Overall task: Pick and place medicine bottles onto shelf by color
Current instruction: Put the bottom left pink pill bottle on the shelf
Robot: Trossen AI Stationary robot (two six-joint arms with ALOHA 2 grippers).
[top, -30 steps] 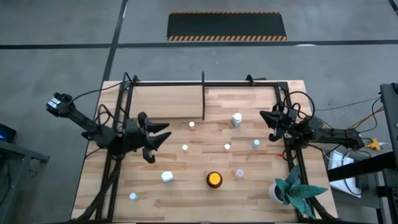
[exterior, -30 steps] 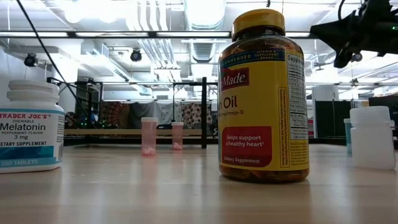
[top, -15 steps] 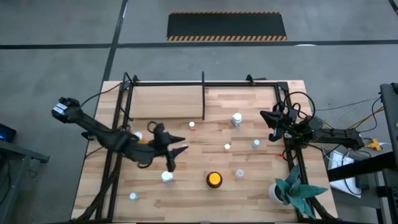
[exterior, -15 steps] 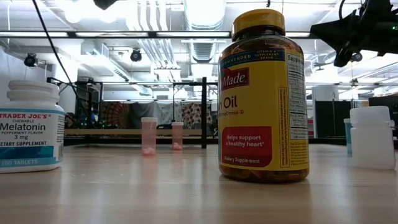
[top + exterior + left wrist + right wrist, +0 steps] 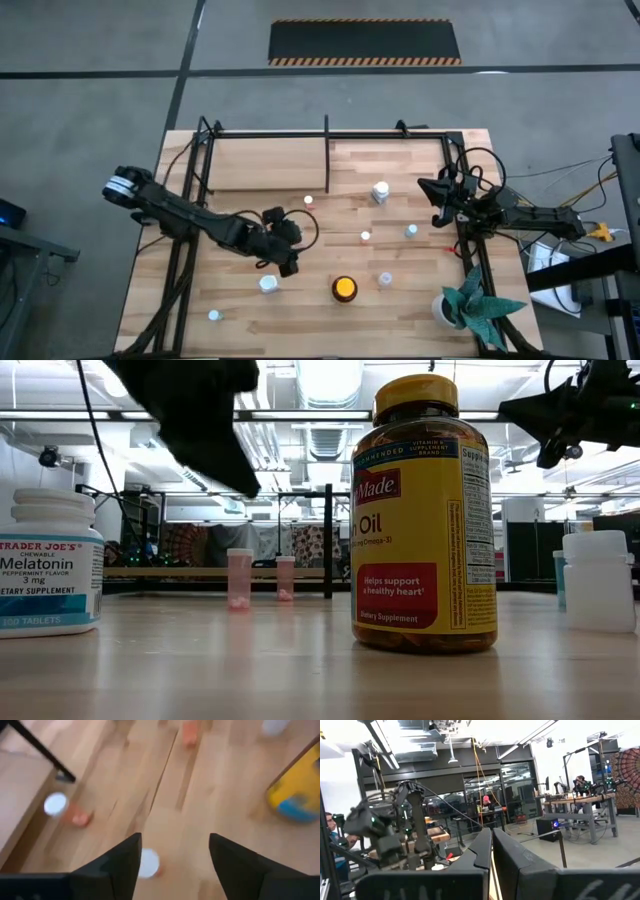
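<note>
My left gripper [image 5: 287, 262] hangs over the middle of the table [image 5: 300, 320], and its two fingers [image 5: 117, 870] are apart with nothing between them. Right under it I see a little pink bottle with a white cap [image 5: 148, 863], and another small pink bottle [image 5: 67, 810] is close to the shelf [image 5: 327, 160]. The big amber jar [image 5: 344, 289] with the yellow lid stands near the front edge, and a white bottle [image 5: 268, 284] sits beside my left gripper. My right gripper [image 5: 434, 195] waits off at the right side, fingers pressed together, holding nothing.
</note>
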